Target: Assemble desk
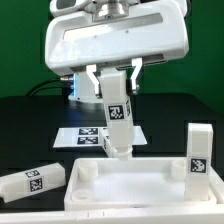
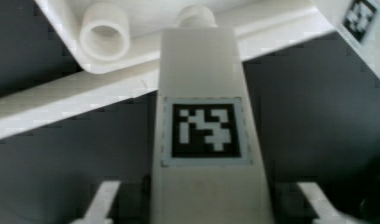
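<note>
Exterior view first, from its left: a loose leg (image 1: 30,181) lies on its side on the black bench (image 1: 20,125), close against the short edge of the desk top (image 1: 130,188), which rests flat at the front. Behind the desk top, the marker board (image 1: 88,135) lies on the bench. At centre, the end effector (image 1: 115,88) hangs under the arm with its jaws part-closed on the held leg (image 1: 117,115), gripping it by the upper flanks. That leg's long axis is tilted and its tag faces the camera. Its lower end sits right at the desk top's rear edge, and contact cannot be judged. Toward the exterior view's right, a third leg (image 1: 198,150) stands upright at the desk top's corner; whether it is seated is unclear. In the wrist view, the fingers (image 2: 109,200) flank the held leg, which runs straight away from the camera. A round socket (image 2: 105,38) on the desk top shows beside the leg's far end rather than under it. The coming move therefore seems to turn on a sideways shift to centre the leg over that socket before lowering.
</note>
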`<state>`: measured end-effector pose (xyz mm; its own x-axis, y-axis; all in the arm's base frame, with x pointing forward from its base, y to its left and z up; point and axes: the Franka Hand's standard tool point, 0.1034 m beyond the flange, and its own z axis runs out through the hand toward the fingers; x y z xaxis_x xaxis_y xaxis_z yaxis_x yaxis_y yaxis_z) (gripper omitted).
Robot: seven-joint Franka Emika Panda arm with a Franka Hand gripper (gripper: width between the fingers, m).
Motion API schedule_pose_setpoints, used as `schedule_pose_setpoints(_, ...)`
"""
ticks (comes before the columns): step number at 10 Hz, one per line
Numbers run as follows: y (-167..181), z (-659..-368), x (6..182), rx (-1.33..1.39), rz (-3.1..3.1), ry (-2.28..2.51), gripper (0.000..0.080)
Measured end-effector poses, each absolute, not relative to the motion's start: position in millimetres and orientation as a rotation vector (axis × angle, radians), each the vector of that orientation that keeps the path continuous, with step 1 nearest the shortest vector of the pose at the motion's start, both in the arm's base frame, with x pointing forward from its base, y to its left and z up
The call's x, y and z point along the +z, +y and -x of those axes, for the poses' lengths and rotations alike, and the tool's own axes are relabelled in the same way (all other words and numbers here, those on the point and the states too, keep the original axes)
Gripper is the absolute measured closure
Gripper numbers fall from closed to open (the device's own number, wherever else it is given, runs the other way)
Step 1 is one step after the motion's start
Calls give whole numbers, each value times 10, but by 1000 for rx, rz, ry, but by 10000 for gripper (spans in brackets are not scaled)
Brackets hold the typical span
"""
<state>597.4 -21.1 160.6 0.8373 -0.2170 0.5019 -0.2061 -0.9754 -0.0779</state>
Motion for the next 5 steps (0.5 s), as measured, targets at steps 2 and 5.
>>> schedule_pose_setpoints(2, -369, -6048, 1511, -824, 3045, 228, 515)
schedule_pose_setpoints(5, -367, -6038, 1462, -830, 3049, 226, 515)
